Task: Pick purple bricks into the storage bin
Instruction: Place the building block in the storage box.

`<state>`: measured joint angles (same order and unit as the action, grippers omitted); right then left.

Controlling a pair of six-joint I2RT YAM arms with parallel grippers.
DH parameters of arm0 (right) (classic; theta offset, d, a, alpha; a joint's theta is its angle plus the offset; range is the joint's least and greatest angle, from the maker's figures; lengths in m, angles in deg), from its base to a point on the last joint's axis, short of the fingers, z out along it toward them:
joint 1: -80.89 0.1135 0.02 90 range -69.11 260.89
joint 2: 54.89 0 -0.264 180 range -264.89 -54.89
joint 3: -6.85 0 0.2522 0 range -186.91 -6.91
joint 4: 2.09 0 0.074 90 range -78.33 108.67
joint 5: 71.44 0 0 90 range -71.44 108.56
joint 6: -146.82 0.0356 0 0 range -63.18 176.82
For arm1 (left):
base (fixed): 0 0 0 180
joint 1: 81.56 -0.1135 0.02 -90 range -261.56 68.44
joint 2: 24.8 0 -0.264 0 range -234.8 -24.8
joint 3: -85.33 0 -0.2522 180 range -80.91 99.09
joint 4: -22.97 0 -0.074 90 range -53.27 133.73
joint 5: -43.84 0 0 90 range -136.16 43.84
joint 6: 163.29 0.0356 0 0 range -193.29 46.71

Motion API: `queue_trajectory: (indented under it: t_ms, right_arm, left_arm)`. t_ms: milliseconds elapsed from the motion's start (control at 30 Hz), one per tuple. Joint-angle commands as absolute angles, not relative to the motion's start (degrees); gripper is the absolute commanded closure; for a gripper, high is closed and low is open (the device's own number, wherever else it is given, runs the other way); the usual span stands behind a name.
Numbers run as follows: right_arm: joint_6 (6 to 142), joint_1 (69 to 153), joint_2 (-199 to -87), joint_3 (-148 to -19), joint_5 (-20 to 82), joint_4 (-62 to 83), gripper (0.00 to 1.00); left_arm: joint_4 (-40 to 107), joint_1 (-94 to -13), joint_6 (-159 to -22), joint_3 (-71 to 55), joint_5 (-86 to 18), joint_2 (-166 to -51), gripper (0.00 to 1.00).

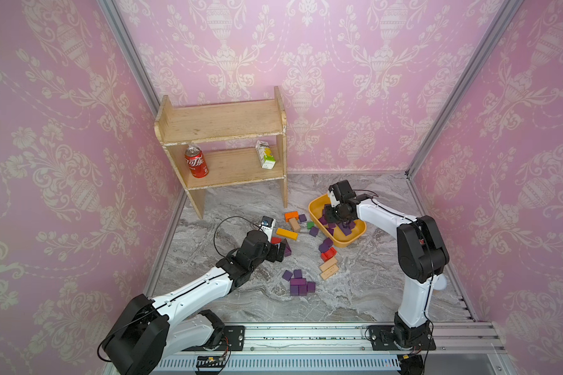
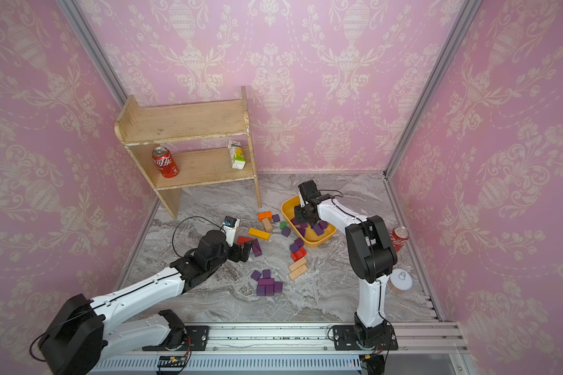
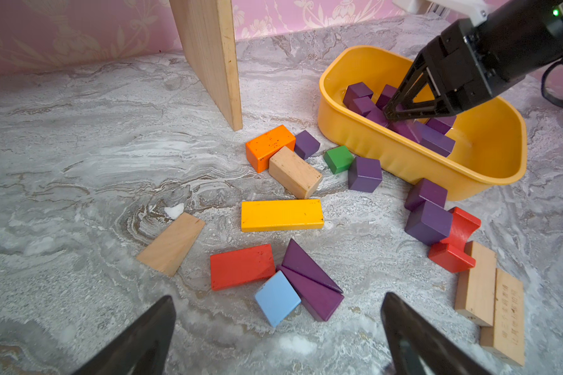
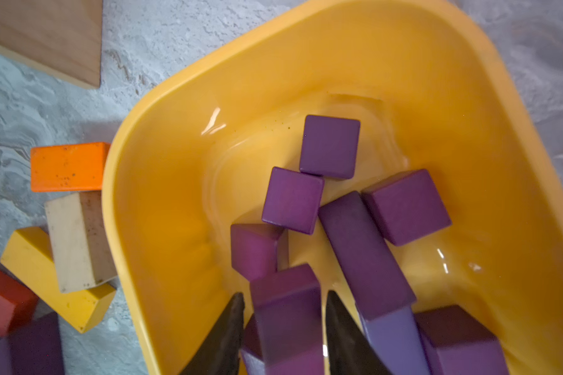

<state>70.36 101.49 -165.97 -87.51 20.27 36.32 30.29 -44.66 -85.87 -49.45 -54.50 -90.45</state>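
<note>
Seemingly mid-drop, the right pincer (image 4: 285,293) hangs inside the bin (image 4: 163,181), straddling a blurred purple brick (image 4: 286,311); whether it pinches or frees it I cannot tell. The left pincer (image 3: 277,295), spread wide, faces purple wedges (image 3: 306,276) just ahead on the worktop (image 3: 78,146), lined up for grabbing.

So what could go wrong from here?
The right pincer straddles a purple brick inside the storage bin; lifting away might drag it back out. The left pincer hangs open near purple wedges that touch a light blue block, so it may grab the wrong colour.
</note>
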Motion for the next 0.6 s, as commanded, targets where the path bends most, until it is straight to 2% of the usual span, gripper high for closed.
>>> queue_trajectory:
  t_ms: [0,233,567]
  right_arm:
    - [70.5,101.2,-163.9,-85.8,20.2,34.5,0.42]
    - [70.5,101.3,-159.1,-83.4,20.0,34.7,0.42]
    - [73.2,101.2,-144.8,-74.7,27.8,31.5,0.41]
  left_arm:
    - [33.4,-45.0,-86.1,-47.3,-56.2,-90.2,0.01]
    - [33.6,-45.0,-87.2,-46.2,-55.4,-91.6,0.01]
    - [31.9,-45.0,-85.6,-42.2,-51.9,-99.3,0.01]
